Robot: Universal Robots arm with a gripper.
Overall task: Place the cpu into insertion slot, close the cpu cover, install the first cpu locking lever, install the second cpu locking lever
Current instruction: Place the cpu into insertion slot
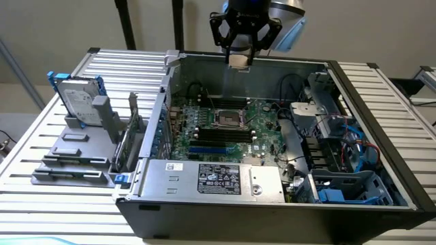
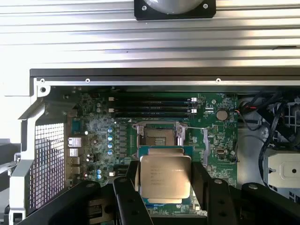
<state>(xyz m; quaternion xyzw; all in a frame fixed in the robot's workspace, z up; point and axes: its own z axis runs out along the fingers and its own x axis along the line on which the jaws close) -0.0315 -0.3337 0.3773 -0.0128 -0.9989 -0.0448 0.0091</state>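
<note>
In the exterior view, the black gripper hangs above the open black computer case, clamped on the small flat silver-beige square cpu. Well below, the dark square insertion slot lies empty, so I judge that the insertion is not finished. The case rests on a ribbed silver metal table before a plain beige wall.

In the wrist view, black fingers grip the cpu on both sides, with the slot uncovered.

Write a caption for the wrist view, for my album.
The robot's hand holds the cpu over the open computer case, with the insertion slot on the green board beyond.
</note>
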